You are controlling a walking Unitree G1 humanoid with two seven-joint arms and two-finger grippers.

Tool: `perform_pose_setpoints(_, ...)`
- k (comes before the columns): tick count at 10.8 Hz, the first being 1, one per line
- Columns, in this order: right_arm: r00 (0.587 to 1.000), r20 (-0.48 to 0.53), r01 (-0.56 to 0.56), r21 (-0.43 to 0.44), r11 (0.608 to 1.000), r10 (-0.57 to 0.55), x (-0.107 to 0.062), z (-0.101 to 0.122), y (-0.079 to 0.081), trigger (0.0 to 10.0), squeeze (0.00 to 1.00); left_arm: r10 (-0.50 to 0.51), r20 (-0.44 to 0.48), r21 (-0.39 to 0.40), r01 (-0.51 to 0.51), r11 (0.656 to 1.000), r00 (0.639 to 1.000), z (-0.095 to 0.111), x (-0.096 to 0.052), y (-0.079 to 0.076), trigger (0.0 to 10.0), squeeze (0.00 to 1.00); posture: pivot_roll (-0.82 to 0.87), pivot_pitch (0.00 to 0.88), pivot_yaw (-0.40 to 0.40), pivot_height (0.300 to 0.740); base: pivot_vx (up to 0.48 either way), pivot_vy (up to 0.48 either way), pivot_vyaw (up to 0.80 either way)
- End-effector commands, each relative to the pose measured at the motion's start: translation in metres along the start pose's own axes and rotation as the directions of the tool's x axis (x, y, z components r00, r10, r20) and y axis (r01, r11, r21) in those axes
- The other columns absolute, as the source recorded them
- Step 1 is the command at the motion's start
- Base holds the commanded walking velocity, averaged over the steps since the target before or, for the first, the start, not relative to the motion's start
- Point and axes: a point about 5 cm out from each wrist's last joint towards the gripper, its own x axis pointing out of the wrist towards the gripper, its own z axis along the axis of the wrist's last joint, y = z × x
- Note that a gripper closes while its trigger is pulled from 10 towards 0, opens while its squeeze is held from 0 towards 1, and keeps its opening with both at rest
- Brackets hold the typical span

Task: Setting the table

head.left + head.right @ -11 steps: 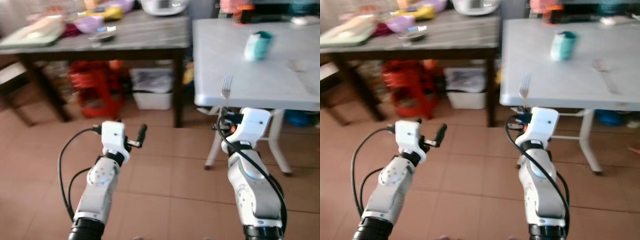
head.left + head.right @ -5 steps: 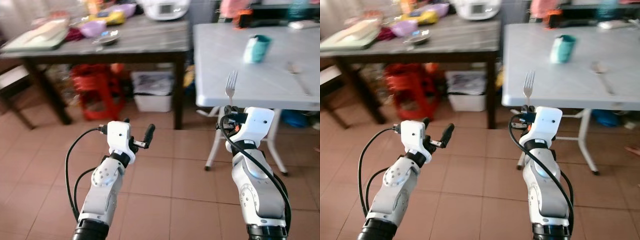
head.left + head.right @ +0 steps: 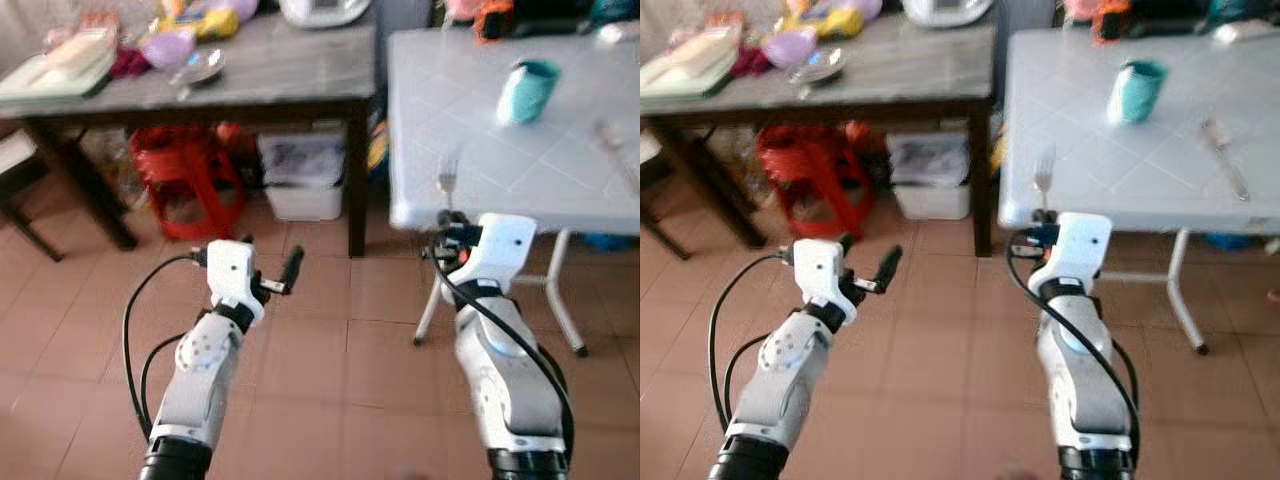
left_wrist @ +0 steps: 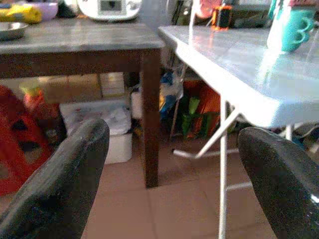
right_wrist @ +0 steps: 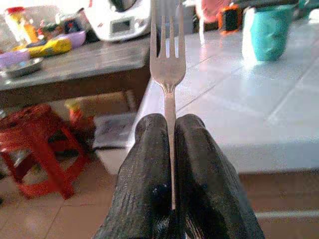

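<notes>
The right claw (image 5: 172,164) is clamped on the handle of a metal fork (image 5: 168,55), which stands upright with its tines up, just at the near edge of the white table (image 3: 470,150). The right wrist view shows the grip clearly: both black fingers (image 5: 147,169) pressed flat against the handle. In the head views the fork (image 3: 447,172) is a pale blur above the white wrist housing. Those head views give the wider layout: a teal cup (image 3: 528,90) stands further back on the white table, well apart from the fork, and a piece of cutlery (image 3: 1224,165) lies toward its right side. To the left stands a dark wooden table (image 3: 200,80) carrying a purple bowl (image 3: 166,45), a metal dish (image 3: 203,66) and a white appliance (image 4: 108,8), whose front panel is too blurred to read. A red stool (image 3: 185,185) sits beneath it. The left claw (image 3: 268,272) hangs over the tiled floor, and the left wrist view shows its fingers (image 4: 65,179) spread wide apart, holding nothing.
</notes>
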Motion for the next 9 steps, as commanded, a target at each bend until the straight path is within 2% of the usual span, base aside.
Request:
perform_pose_setpoints(1, 1.0, 0.017, -0.007, 0.0, 1.0, 0.007, 0.0008, 0.0035, 0.0022, 10.0, 0.0, -0.007, -0.006, 0.014, 0.007, 1.0, 1.0, 0.0001, -0.0015, 0.0012, 10.0, 0.0, -0.11, 0.076, 0.099, 0.74, 0.345, 0.0, 0.0)
perform_pose_setpoints(3, 1.0, 0.017, -0.004, 0.001, 1.0, 0.004, 0.0007, 0.0033, 0.002, 10.0, 0.0, -0.008, -0.005, 0.014, 0.008, 1.0, 1.0, 0.0005, -0.0007, 0.001, 10.0, 0.0, -0.11, 0.075, 0.101, 0.74, 0.336, 0.0, 0.48)
perform_pose_setpoints(5, 1.0, 0.012, -0.001, 0.015, 1.0, 0.0, 0.0, 0.002, 0.001, 10.0, 0.0, -0.001, -0.015, 0.01, 0.001, 1.0, 1.0, -0.0009, -0.0003, 0.0007, 10.0, 0.0, -0.12, 0.076, 0.101, 0.74, 0.371, 0.0, 0.0)
perform_pose_setpoints(7, 1.0, 0.01, 0.005, 0.024, 1.0, -0.006, 0.0, 0.0019, 0.0003, 10.0, 0.0, 0.017, -0.035, 0.001, -0.017, 1.0, 0.999, -0.0039, 0.0004, 0.0007, 10.0, 0.0, -0.12, 0.076, 0.099, 0.74, 0.0, 0.0, 0.0)
perform_pose_setpoints(9, 1.0, 0.006, 0.012, 0.043, 0.999, -0.012, 0.0002, 0.0012, -0.0001, 10.0, 0.0, 0.013, -0.036, 0.001, -0.013, 1.0, 0.999, -0.0039, 0.0009, 0.0007, 10.0, 0.0, -0.12, 0.074, 0.1, 0.74, 0.0, 0.276, 0.0)
